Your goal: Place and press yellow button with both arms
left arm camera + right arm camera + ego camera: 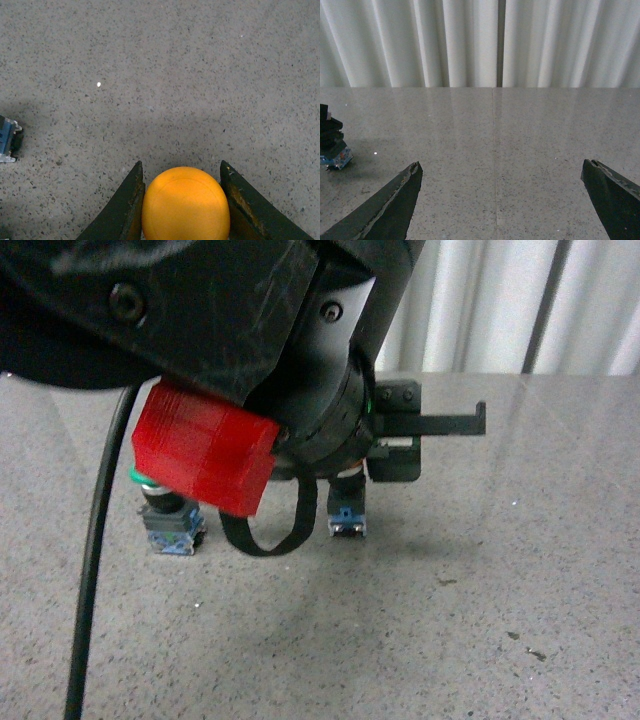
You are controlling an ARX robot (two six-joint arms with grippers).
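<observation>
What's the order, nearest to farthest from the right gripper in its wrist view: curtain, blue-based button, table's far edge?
1. Blue-based button, off to one side of the right gripper.
2. Table's far edge, straight ahead.
3. Curtain, behind that edge.

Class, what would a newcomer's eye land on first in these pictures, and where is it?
The yellow button, its bright cap clamped in the left gripper, stands out against the speckled grey table. Next comes the red block on the black arm filling the front view's upper left.
</observation>
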